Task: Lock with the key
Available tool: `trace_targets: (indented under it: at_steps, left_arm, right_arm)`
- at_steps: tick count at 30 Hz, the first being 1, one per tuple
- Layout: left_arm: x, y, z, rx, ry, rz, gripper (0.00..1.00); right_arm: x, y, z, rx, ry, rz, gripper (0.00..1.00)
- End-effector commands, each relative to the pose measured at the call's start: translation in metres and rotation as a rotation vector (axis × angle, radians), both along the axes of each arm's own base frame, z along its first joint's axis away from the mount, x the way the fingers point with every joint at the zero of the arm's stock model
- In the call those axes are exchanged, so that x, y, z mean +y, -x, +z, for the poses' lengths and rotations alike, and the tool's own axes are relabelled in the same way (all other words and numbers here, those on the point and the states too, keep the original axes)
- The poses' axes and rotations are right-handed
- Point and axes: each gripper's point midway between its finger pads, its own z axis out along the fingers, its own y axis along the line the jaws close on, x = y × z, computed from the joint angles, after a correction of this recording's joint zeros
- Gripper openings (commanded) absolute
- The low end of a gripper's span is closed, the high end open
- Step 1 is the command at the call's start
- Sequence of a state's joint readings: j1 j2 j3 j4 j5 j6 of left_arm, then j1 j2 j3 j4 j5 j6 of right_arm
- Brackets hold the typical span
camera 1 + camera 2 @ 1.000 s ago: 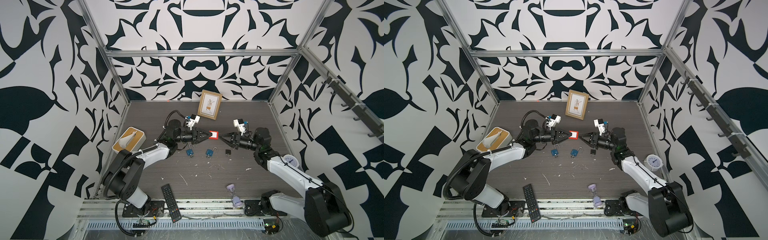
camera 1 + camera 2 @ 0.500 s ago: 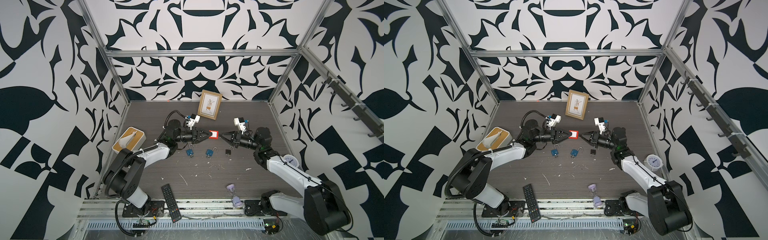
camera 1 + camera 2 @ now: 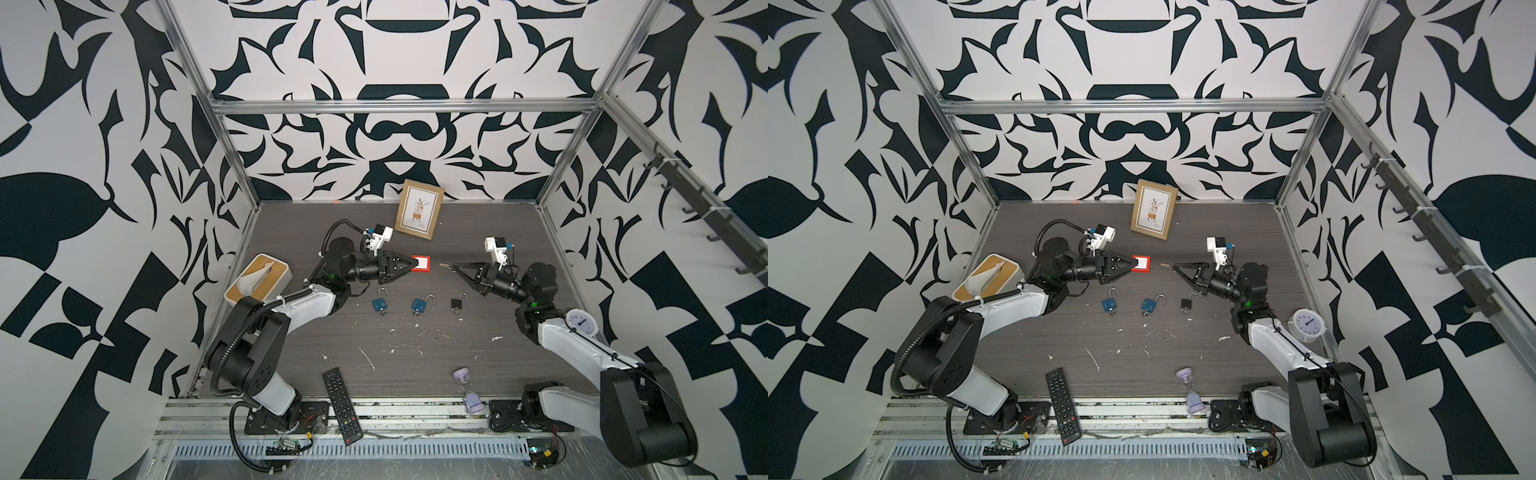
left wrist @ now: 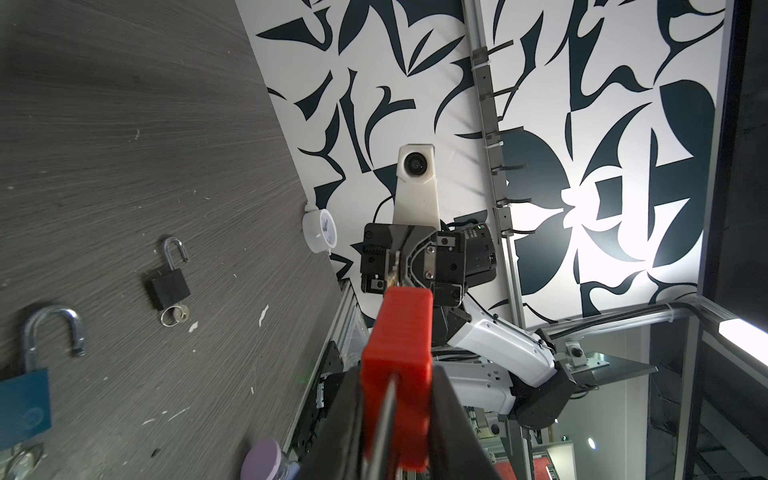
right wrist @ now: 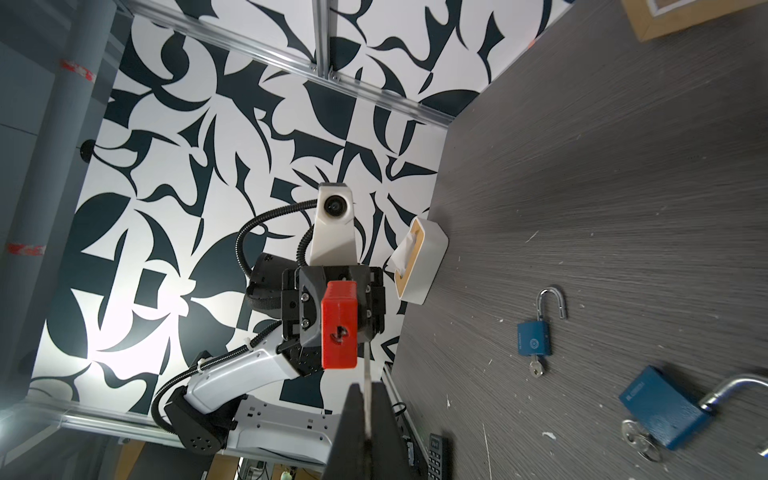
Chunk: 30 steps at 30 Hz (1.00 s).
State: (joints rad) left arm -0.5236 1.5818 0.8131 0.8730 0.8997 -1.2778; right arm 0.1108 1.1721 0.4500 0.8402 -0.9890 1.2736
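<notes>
The grey table (image 3: 415, 361) lies below the red padlock (image 3: 422, 264), which is held in the air. The left gripper (image 3: 414, 264) is clamped on the red padlock from its left. The right gripper (image 3: 454, 266) faces the padlock from its right, jaws pinched together on the key (image 3: 445, 264). The key points at the padlock's keyhole, near but apart.
</notes>
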Motion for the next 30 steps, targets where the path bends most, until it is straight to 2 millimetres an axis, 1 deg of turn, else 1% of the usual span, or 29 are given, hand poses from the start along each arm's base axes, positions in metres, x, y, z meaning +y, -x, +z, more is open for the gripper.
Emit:
trace_targets:
  at_steps: [1, 2, 3, 4, 6, 7, 9, 12, 14, 15, 17, 21, 23, 25, 30]
  left_arm:
    - [0.000, 0.003, -0.002, -0.046, -0.032, -0.014, 0.00]
    - [-0.001, 0.001, -0.007, -0.049, -0.071, -0.001, 0.00]
    - [-0.002, 0.000, -0.014, -0.069, -0.130, 0.020, 0.00]
    - [-0.003, 0.000, -0.021, -0.097, -0.210, 0.049, 0.00]
    - [-0.005, 0.003, -0.030, -0.202, -0.360, 0.104, 0.00]
    - [-0.005, 0.004, -0.033, -0.257, -0.430, 0.128, 0.00]
    - [-0.007, 0.005, -0.033, -0.309, -0.470, 0.146, 0.00]
    - [-0.011, 0.004, -0.035, -0.289, -0.460, 0.139, 0.00]
    - [-0.015, 0.008, -0.037, -0.287, -0.436, 0.104, 0.00]
    - [-0.018, 0.010, -0.035, -0.301, -0.396, 0.095, 0.00]
    - [-0.020, 0.011, -0.034, -0.303, -0.347, 0.102, 0.00]
    - [-0.025, 0.010, -0.040, -0.284, -0.336, 0.078, 0.00]
    - [-0.027, 0.011, -0.042, -0.274, -0.323, 0.068, 0.00]
    - [-0.029, 0.011, -0.044, -0.266, -0.314, 0.059, 0.00]
    - [-0.029, 0.012, -0.044, -0.262, -0.310, 0.057, 0.00]
  right_arm:
    - [-0.025, -0.012, -0.019, 0.054, 0.062, -0.137, 0.00]
    - [-0.037, -0.015, -0.035, 0.104, 0.110, -0.216, 0.00]
    - [-0.055, -0.018, -0.055, 0.155, 0.193, -0.331, 0.00]
    - [-0.072, -0.018, -0.068, 0.170, 0.284, -0.435, 0.00]
    - [-0.099, -0.017, -0.084, 0.187, 0.396, -0.586, 0.00]
    - [-0.110, -0.018, -0.090, 0.193, 0.415, -0.650, 0.00]
    - [-0.129, -0.019, -0.103, 0.211, 0.451, -0.756, 0.00]
    - [-0.142, -0.027, -0.117, 0.226, 0.421, -0.849, 0.00]
    - [-0.147, -0.034, -0.129, 0.245, 0.408, -0.883, 0.00]
    - [-0.150, -0.036, -0.135, 0.260, 0.409, -0.903, 0.00]
    - [-0.152, -0.044, -0.139, 0.242, 0.412, -0.916, 0.00]
    - [-0.148, -0.058, -0.151, 0.242, 0.409, -0.895, 0.00]
    - [-0.146, -0.063, -0.161, 0.259, 0.393, -0.886, 0.00]
    - [-0.145, -0.067, -0.173, 0.286, 0.367, -0.887, 0.00]
    - [-0.144, -0.072, -0.193, 0.313, 0.312, -0.897, 0.00]
